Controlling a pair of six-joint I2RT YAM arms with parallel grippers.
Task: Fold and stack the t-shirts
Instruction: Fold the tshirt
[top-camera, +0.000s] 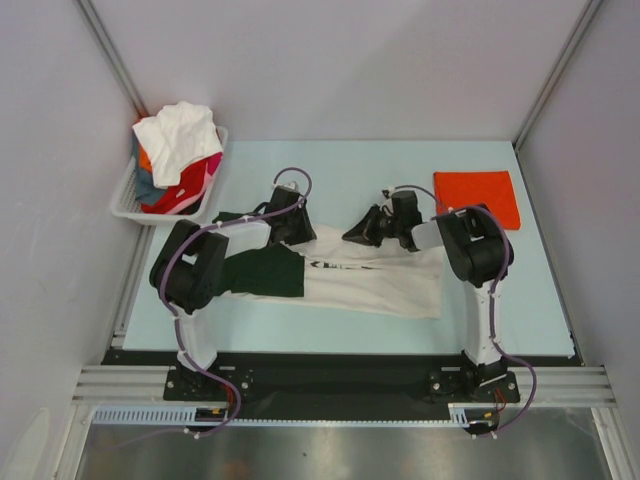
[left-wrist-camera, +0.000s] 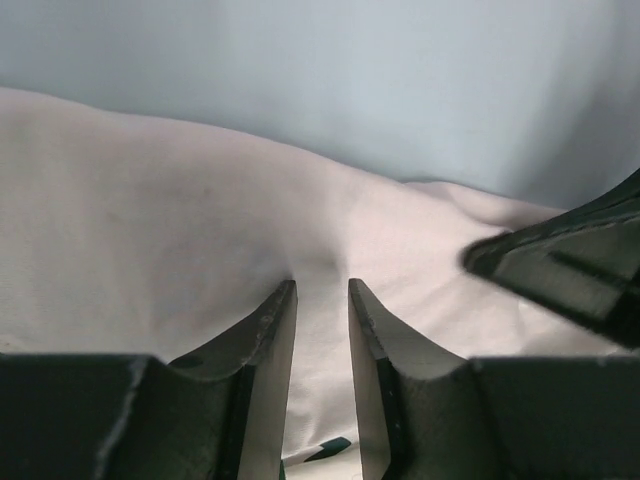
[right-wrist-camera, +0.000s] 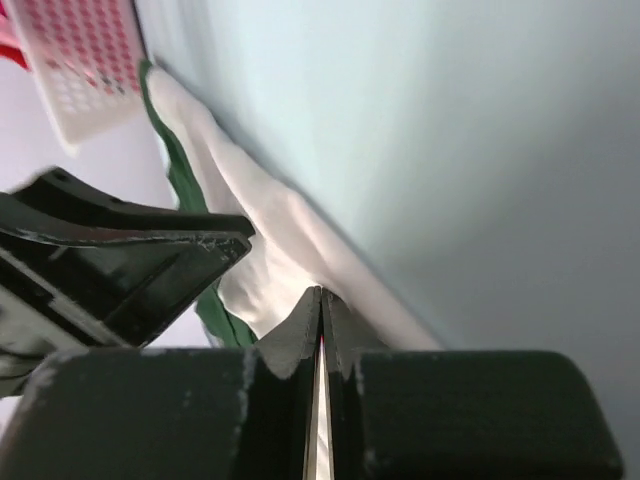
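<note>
A cream t-shirt (top-camera: 370, 280) with dark green sleeves (top-camera: 265, 272) lies spread across the table's middle. My left gripper (top-camera: 292, 228) is at the shirt's far edge near the green shoulder. In the left wrist view it (left-wrist-camera: 320, 282) is open, both tips pressed down on the cream cloth (left-wrist-camera: 180, 250), which shows in the narrow gap. My right gripper (top-camera: 352, 237) is close beside it at the same far edge. In the right wrist view it (right-wrist-camera: 322, 292) is shut, its tips over the edge of the cream t-shirt (right-wrist-camera: 265, 235). An orange-red t-shirt (top-camera: 478, 197) lies folded at the back right.
A white slotted basket (top-camera: 128, 195) stands at the back left, holding a heap of white (top-camera: 180, 135), red and pink shirts. It also shows in the right wrist view as the basket (right-wrist-camera: 85, 60). The two grippers' fingers are near each other. Grey walls close in on both sides.
</note>
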